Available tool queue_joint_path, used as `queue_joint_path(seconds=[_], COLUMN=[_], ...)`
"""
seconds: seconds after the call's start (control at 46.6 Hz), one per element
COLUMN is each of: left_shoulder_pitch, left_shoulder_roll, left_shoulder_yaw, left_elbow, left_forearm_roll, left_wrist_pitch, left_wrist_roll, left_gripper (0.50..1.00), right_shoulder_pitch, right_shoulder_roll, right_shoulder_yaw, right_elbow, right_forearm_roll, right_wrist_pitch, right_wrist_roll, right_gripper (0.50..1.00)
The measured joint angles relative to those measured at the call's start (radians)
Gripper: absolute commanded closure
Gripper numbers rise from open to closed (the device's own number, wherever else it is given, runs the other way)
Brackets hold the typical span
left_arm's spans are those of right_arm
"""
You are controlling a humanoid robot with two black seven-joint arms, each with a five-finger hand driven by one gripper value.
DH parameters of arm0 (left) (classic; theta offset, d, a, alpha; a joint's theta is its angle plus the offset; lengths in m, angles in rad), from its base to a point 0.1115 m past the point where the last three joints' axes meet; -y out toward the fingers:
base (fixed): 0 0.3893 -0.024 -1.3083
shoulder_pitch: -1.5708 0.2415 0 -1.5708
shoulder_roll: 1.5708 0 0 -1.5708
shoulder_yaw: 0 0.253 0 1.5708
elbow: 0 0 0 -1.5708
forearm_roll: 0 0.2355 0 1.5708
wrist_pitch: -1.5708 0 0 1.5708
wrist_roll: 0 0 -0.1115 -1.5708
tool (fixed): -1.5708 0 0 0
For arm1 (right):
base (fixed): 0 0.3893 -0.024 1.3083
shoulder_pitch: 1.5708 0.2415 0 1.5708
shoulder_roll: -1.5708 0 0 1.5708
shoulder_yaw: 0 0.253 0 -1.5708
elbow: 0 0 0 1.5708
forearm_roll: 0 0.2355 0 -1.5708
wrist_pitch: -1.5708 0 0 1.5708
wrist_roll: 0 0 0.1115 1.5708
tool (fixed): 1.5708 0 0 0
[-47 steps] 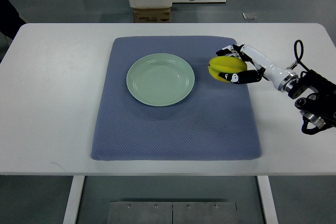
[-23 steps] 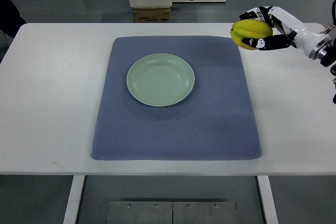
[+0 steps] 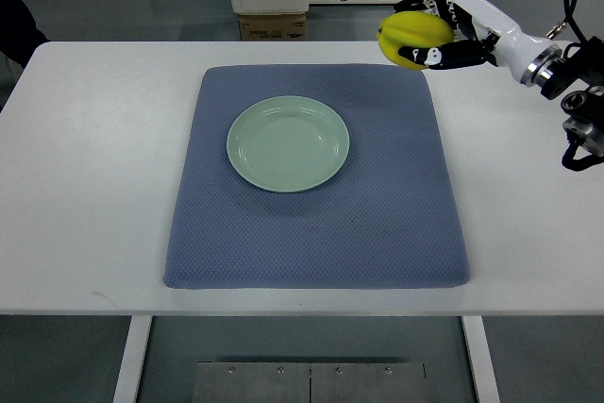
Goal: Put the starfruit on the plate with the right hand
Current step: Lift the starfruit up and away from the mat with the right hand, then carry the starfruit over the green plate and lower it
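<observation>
Right hand (image 3: 436,35) grips ribbed yellow starfruit (image 3: 413,40), now lifted and shifted left over the blue mat's (image 3: 316,224) far corner; round pale-green plate (image 3: 288,143) empty; carry underway.

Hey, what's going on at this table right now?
The robot's right hand is gripping a yellow starfruit, holding it near the table's far right side, beyond the corner of the blue mat. The green plate sits empty on the mat, so the fruit hasn't been set down yet. The left arm isn't visible.
</observation>
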Motion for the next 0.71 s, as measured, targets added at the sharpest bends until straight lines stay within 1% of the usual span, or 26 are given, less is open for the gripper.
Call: queue_joint_path(seconds=[0.279,0.708], left_shoulder_pitch=[0.000,0.000], left_shoulder_roll=[0.000,0.000], left_shoulder_yaw=[0.000,0.000], left_elbow=[0.000,0.000], left_forearm_roll=[0.000,0.000], left_wrist_pitch=[0.000,0.000], left_wrist_roll=[0.000,0.000], left_gripper=[0.500,0.500], right_shoulder_pitch=[0.000,-0.012], right_shoulder_roll=[0.100,0.198], right_shoulder_yaw=[-0.005,-0.013], right_elbow=[-0.011,-0.014], right_forearm_roll=[0.004,0.002], right_wrist_pitch=[-0.004,-0.011], right_wrist_roll=[-0.007,-0.007], right_gripper=[1.000,1.000])
